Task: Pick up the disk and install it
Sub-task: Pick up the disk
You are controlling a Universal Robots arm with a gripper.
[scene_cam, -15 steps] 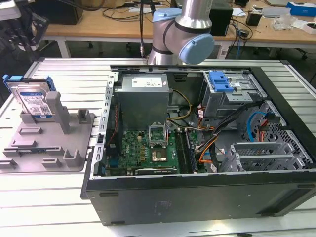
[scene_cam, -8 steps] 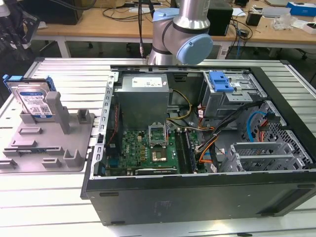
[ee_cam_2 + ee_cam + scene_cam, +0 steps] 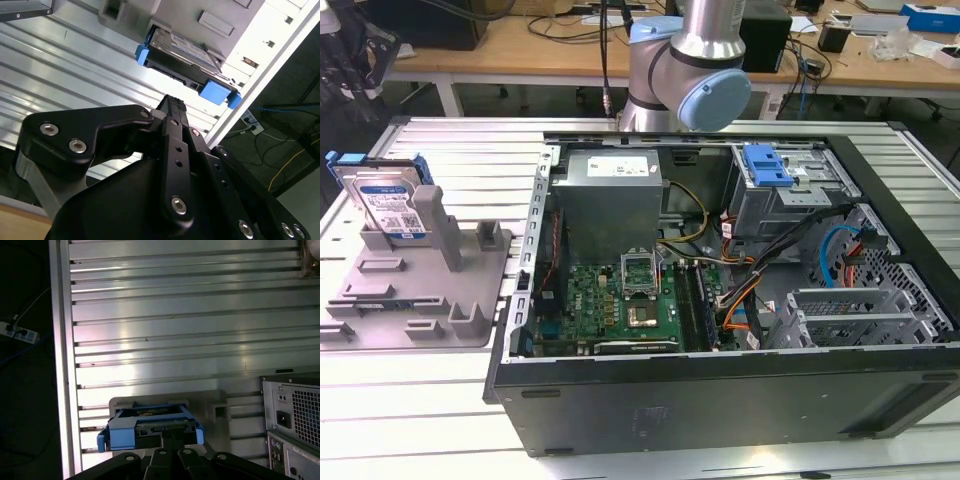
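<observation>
Disk (image 3: 388, 200): looked stiff, weighty, fragile; stood in grey stand (image 3: 450, 270).
Hold: blue frame (image 3: 122, 432) edges, I judged.
Gripper (image 3: 172, 102): hovered near; shut.

A computer case (image 3: 720, 400) is lying on its side on a table (image 3: 450, 150), filling the middle and the exterior view's right. Just beside it, at that view's left, a holder tray (image 3: 420, 300) is resting on the table, with the disk (image 3: 385, 200) standing tilted at the tray's far end. Inside the case, a drive cage (image 3: 790, 195) is sitting far right, a power supply (image 3: 610, 195) left of it. In the second wrist view the gripper (image 3: 172, 102) is hanging near the disk, not touching
</observation>
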